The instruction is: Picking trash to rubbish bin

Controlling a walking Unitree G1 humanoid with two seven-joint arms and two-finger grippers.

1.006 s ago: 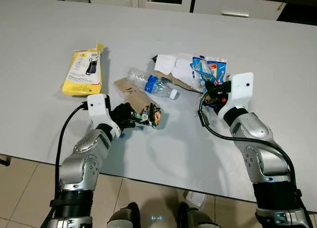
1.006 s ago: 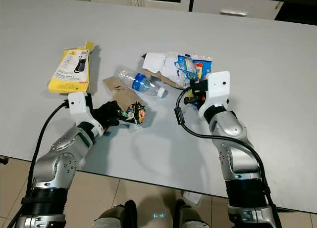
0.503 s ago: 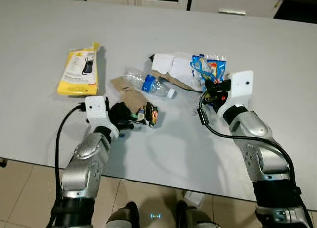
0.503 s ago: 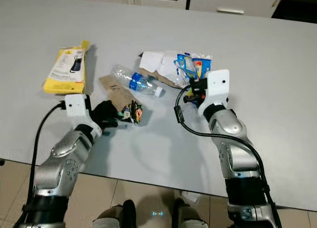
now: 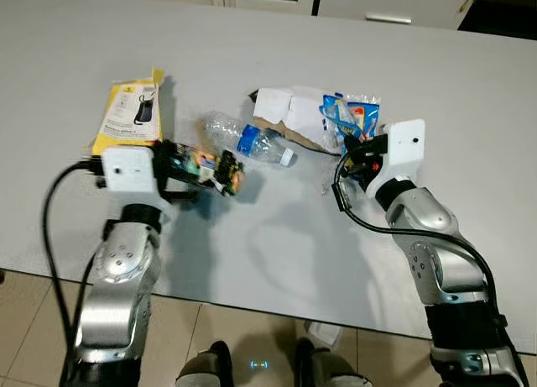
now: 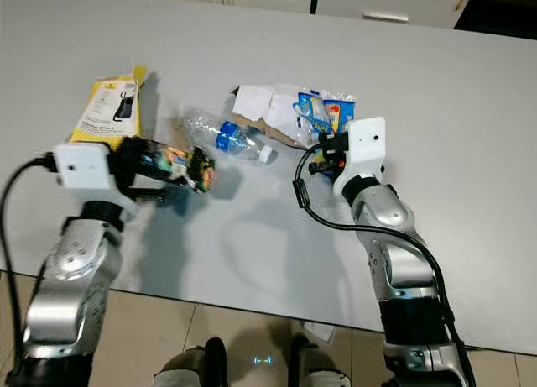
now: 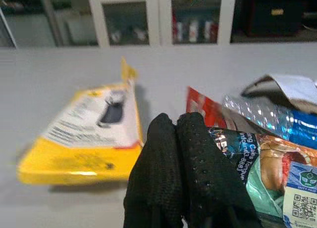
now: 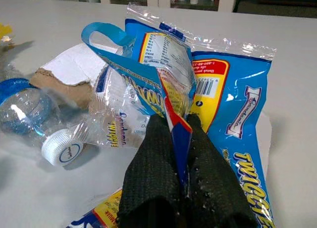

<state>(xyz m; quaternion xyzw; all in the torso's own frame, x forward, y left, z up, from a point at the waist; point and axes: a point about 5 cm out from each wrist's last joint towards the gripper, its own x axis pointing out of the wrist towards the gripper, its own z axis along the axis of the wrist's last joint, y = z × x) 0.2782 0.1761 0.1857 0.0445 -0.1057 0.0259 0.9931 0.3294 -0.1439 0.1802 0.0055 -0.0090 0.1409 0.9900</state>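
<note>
Blue snack bag, on the worktop among the heap of trash: large yellow lettering along one side reads "TWI…", cut off by the picture's edge; a dark cursive brand word on a white ribbon, not legible; a barcode with small digits too fine to read; a white panel of small print, unreadable.

Colourful wrapper: white lettering partly reads "…ING CELS", with a line of digits ending "…8683"; a QR code on a blue-and-white label at one corner.

Yellow package: lines of dark print on its white face, too blurred to read.

Bottle cap: faint round mark, illegible.
</note>
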